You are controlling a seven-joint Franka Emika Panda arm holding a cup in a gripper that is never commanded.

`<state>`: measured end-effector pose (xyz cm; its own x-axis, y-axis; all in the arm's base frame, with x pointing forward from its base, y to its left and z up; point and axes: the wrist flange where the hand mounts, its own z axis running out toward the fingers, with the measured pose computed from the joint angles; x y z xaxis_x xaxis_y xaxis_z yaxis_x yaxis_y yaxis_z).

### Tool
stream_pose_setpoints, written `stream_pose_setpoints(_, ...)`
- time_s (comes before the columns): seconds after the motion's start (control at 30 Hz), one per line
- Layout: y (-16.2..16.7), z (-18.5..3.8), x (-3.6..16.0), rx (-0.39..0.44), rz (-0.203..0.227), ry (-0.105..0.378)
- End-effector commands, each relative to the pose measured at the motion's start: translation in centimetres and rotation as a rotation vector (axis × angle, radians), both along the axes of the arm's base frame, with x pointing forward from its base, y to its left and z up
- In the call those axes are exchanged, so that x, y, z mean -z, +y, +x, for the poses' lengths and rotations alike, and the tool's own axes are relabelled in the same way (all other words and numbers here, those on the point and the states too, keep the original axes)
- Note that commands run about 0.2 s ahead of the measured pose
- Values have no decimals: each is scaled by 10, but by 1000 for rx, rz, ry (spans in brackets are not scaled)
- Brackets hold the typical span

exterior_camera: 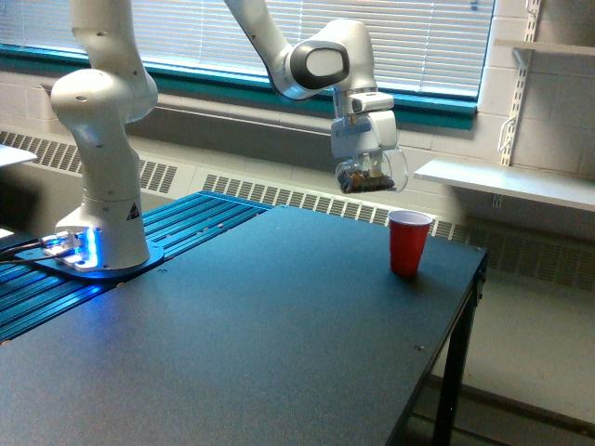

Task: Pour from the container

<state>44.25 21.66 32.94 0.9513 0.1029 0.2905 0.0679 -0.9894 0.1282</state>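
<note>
While the dark table [260,353] fills the near ground bare and flat, its far corner carries a red cup [409,242], standing upright with its mouth open to the ceiling; at about eleven o'clock from that cup, well clear of the tabletop and not touching it, hangs the container [372,174], a clear cup tipped onto its side with its mouth toward the exterior view's right and brown crumbly bits lying along its lower wall; the gripper [365,160] is clamped around it from above, its fingers closed against the plastic; at nine o'clock across the table the white robot base [102,186] stands on a blue slatted platform [177,228]; farthest off, behind the arm, run window blinds [418,37] and a white shelf [507,181].
</note>
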Motion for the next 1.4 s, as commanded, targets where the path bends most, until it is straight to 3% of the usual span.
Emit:
stream_pose_setpoints(0.03,14,4,-2,2,-10,-4)
stream_pose_setpoints(1.4,40,24,5,-29,-136,61)
